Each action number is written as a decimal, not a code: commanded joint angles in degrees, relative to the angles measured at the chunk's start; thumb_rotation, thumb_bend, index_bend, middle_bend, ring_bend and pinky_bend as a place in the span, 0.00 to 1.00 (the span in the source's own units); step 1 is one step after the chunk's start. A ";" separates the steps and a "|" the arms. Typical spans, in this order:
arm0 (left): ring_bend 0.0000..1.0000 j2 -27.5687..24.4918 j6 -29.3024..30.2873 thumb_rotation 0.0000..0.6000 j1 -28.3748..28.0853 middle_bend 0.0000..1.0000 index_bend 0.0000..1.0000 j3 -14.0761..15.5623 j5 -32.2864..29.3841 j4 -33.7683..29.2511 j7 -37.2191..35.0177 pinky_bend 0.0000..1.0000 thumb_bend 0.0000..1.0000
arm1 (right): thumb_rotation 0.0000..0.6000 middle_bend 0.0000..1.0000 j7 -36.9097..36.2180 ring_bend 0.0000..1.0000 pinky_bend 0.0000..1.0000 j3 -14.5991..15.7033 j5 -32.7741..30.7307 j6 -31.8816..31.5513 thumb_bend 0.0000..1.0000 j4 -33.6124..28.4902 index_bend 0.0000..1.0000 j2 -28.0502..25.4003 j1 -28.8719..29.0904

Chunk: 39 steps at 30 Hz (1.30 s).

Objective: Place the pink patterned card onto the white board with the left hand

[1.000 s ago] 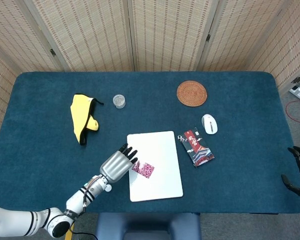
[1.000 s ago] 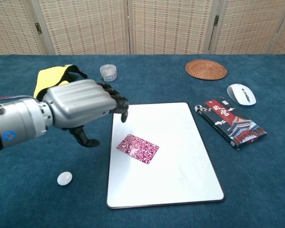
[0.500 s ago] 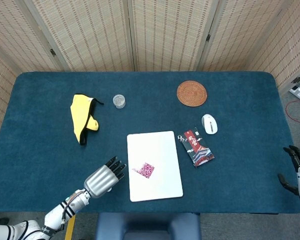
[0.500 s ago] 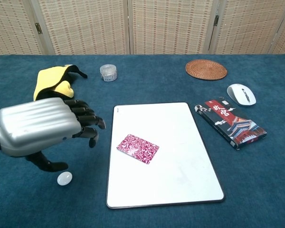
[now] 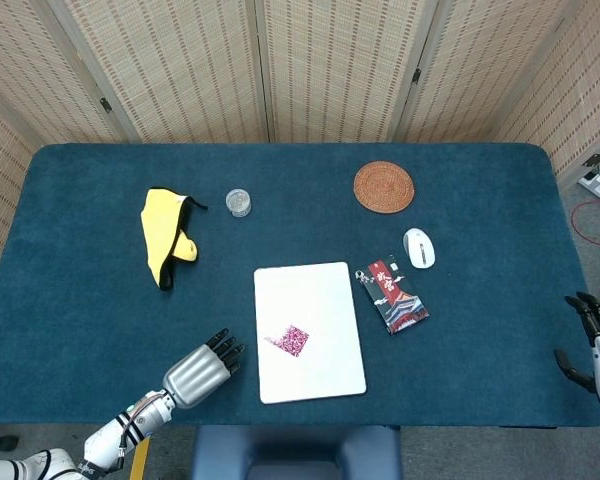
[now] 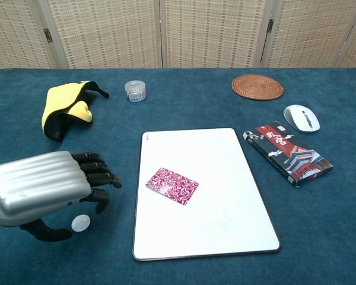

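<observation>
The pink patterned card point(image 5: 290, 340) point(image 6: 172, 185) lies flat on the left half of the white board point(image 5: 325, 300) point(image 6: 219, 160), with nothing touching it. My left hand point(image 5: 198, 368) point(image 6: 44, 189) hovers to the left of the board near the table's front edge, holding nothing, its fingers loosely curled and pointing toward the board. My right hand point(image 5: 595, 335) shows at the far right edge of the head view, holding nothing, with its fingers apart.
A small white round object point(image 6: 80, 222) lies under my left hand. A yellow cloth point(image 5: 167, 237), a small clear jar point(image 5: 239, 203), a woven coaster point(image 5: 384, 186), a white mouse point(image 5: 418, 247) and a red patterned packet point(image 5: 392, 295) lie around the board.
My left hand has drawn back from over the card, moving left and toward the front edge, off the board. The card stays on the board.
</observation>
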<state>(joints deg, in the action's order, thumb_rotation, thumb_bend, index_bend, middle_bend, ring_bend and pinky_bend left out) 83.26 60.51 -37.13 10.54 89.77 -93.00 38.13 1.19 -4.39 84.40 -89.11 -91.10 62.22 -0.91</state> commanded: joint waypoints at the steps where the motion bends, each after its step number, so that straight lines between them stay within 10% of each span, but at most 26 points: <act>1: 0.19 0.38 -0.42 1.00 0.42 0.20 0.44 -0.44 -0.25 0.70 -0.17 0.16 0.29 | 1.00 0.18 0.03 0.24 0.16 0.05 0.08 -0.08 0.31 -0.09 0.17 -0.07 -0.06; 39: 0.20 1.75 -3.87 1.00 2.19 0.20 0.49 -2.99 0.14 3.27 -1.23 0.16 0.32 | 1.00 0.18 0.23 0.24 0.16 0.10 -0.18 0.22 0.31 -0.14 0.17 -0.01 -0.04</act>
<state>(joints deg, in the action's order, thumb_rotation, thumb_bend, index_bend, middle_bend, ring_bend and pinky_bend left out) 85.00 56.64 -34.94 7.55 89.90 -89.73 36.90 1.42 -4.29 84.22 -88.90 -91.24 62.20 -0.95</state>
